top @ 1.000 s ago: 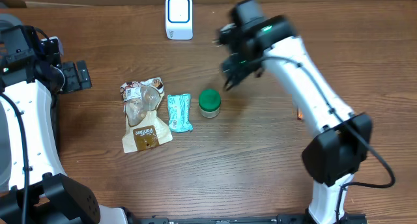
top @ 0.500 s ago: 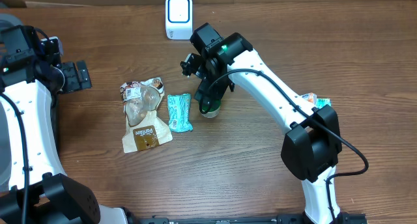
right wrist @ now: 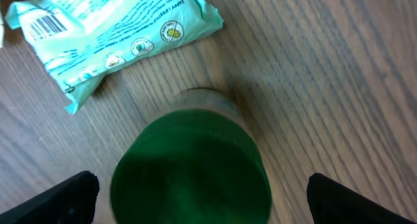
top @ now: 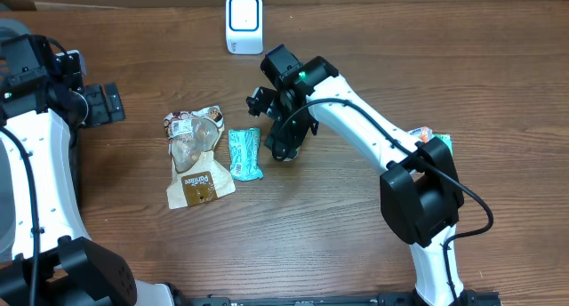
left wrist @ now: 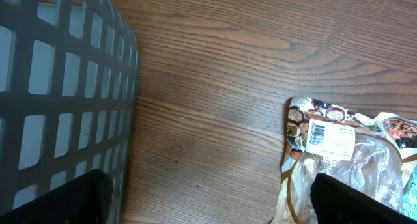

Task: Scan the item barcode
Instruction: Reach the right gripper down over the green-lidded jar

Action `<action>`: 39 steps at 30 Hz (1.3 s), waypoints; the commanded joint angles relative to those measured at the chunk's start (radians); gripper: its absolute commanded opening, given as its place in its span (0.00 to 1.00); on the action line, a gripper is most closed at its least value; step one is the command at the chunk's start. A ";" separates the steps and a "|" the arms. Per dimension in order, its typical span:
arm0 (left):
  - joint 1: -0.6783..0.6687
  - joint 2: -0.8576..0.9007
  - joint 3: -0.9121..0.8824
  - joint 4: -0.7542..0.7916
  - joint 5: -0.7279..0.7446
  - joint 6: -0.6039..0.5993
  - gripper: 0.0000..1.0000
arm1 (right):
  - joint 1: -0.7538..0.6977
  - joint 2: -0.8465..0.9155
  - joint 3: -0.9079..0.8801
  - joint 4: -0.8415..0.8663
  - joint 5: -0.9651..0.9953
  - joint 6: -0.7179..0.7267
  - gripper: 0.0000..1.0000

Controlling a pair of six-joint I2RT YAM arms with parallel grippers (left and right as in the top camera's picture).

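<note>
While the right gripper (right wrist: 205,196) hung wide open above the green jar (right wrist: 191,164), low in the middle of its wrist view, it needed to go straight down, jar between both fingers (right wrist: 70,195).

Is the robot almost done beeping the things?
Not yet. Nothing looks scanned: the green-lidded jar, teal packet and snack bag all sit on the table, away from the white scanner. In hand: the right fingers stand open around the jar. To do: gripping, lifting, scanning.
</note>
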 commanded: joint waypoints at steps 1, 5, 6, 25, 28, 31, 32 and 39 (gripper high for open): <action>0.011 -0.005 -0.004 0.004 -0.007 -0.013 1.00 | -0.002 0.004 -0.036 0.043 -0.018 -0.003 0.98; 0.011 -0.005 -0.004 0.004 -0.007 -0.013 1.00 | -0.002 0.004 -0.050 0.063 -0.019 -0.002 0.89; 0.011 -0.005 -0.004 0.004 -0.007 -0.013 1.00 | -0.002 0.004 -0.050 0.066 -0.018 0.007 0.85; 0.011 -0.005 -0.004 0.004 -0.006 -0.013 0.99 | -0.042 0.004 -0.050 0.084 -0.014 1.093 0.94; 0.011 -0.005 -0.004 0.004 -0.006 -0.014 1.00 | -0.039 0.004 -0.050 0.115 0.028 1.128 1.00; 0.011 -0.005 -0.004 0.005 -0.006 -0.013 1.00 | -0.039 0.004 -0.039 0.121 0.072 1.059 1.00; 0.011 -0.005 -0.004 0.005 -0.007 -0.013 1.00 | -0.039 0.004 -0.031 0.121 0.071 1.001 1.00; 0.011 -0.005 -0.004 0.004 -0.006 -0.013 1.00 | -0.039 0.002 0.082 0.038 0.068 0.619 1.00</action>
